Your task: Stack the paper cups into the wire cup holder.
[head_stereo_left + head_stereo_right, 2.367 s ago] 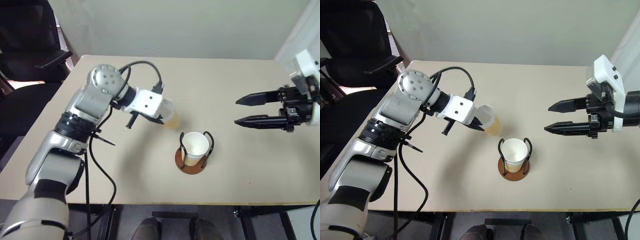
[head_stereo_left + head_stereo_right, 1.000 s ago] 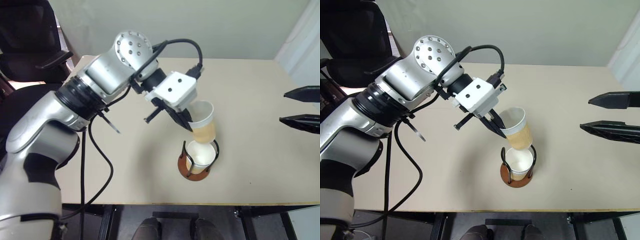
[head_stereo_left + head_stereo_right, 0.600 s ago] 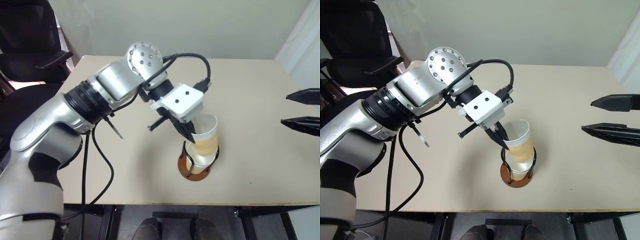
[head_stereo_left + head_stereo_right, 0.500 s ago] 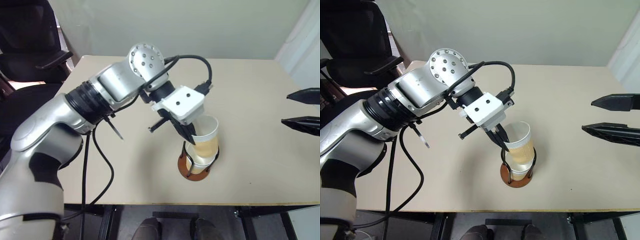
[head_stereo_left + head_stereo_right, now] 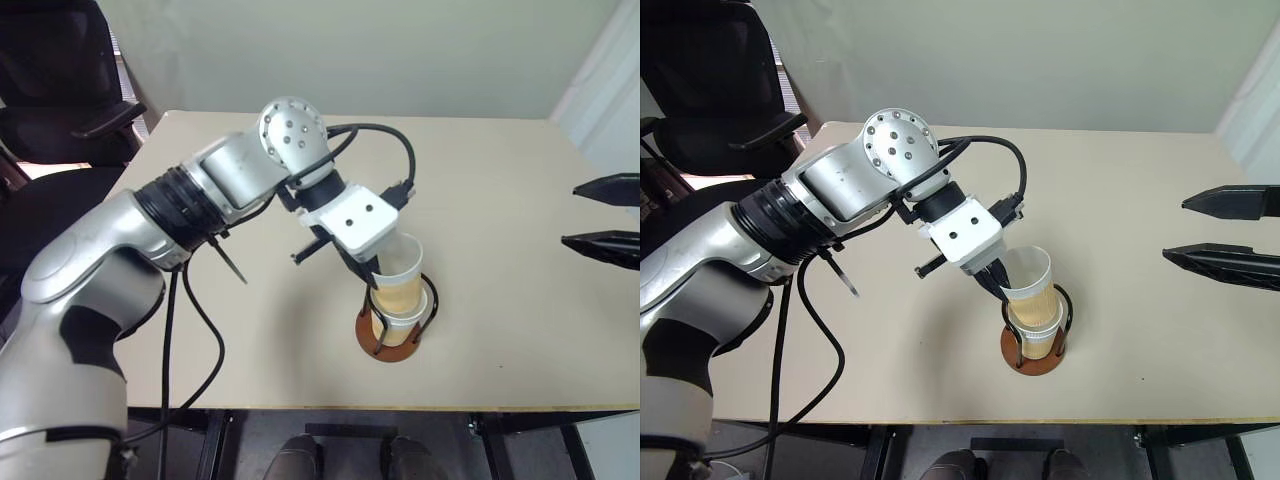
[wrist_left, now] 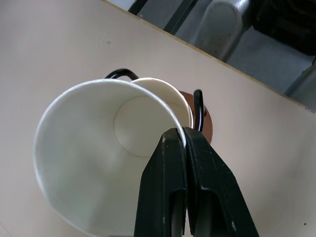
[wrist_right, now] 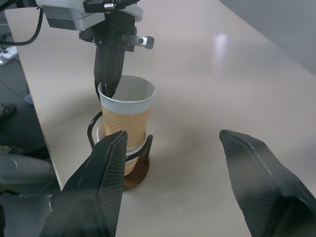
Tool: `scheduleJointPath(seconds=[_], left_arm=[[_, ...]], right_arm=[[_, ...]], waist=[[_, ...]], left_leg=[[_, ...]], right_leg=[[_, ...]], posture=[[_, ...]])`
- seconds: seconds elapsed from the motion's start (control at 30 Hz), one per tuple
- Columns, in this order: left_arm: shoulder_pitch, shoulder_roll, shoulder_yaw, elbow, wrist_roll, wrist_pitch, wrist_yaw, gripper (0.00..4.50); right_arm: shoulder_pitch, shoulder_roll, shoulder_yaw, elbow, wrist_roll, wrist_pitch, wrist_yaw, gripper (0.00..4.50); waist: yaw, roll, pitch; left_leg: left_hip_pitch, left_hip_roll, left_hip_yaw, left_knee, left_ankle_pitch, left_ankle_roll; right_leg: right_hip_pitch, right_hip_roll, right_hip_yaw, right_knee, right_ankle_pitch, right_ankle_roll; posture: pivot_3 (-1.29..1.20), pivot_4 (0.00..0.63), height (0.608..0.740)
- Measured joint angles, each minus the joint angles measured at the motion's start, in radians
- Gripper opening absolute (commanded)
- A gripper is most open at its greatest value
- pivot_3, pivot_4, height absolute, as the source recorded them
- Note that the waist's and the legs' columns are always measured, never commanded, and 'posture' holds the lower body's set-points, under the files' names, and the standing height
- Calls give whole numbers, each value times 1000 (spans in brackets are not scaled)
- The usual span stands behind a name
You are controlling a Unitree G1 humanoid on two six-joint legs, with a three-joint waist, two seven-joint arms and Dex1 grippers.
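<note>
Left tool point(image 6: 183, 143) pinches a ribbed tan paper cup's point(image 5: 1030, 290) thin white rim; right tool point(image 5: 598, 215) apart.

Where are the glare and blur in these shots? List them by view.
Right wrist view: a pale glare patch on the table; the right gripper fingers loom large and soft up close. Left wrist view: the left gripper fingers are soft at the bottom, while the held paper cup rim is crisp. Eye views: even light, faint shadow beside the wire cup holder.
</note>
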Motion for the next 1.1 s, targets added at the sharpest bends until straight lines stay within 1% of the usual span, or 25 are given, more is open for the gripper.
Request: scheduleJointPath(seconds=[0.07,0.13,0.43,0.67,0.87,0.97,1.1], left_arm=[[11,-20,8,12,22,-6,0,632],[23,-38,11,19,37,-11,0,1230],[23,-39,26,18,8,21,0,4459],[20,-44,96,46,13,63,-1,4485],[42,-51,213,52,75,121,-1,4485],[79,-56,284,36,120,158,-1,4485],[133,-52,371,2,162,207,2,4485]], right_arm=[[6,0,0,0,0,0,-1,3085],[7,1,0,0,0,-2,-1,3085],[19,1,2,7,19,-10,37,3085],[10,1,73,30,30,-85,69,3085],[1,12,147,37,30,-156,80,3085],[-31,22,218,57,30,-201,81,3085],[-117,16,329,103,28,-259,106,3085]], waist=[[1,0,0],[1,0,0],[0,0,0],[0,0,0],[0,0,0],[0,1,0],[-2,1,0]], left_leg=[[0,0,0,0,0,0],[0,0,0,1,0,0],[0,0,0,0,0,0],[1,0,0,1,0,0],[1,0,0,1,0,0],[1,0,1,1,0,0],[1,0,1,1,1,0]], right_leg=[[1,0,0,0,0,0],[1,0,0,0,0,0],[1,0,0,0,0,1],[1,0,0,0,0,1],[1,0,0,0,0,1],[1,0,0,1,0,1],[1,1,0,1,1,1]], posture=[[0,150,740],[0,150,740],[0,150,740],[0,150,740],[0,150,740],[0,150,740],[0,150,740]])
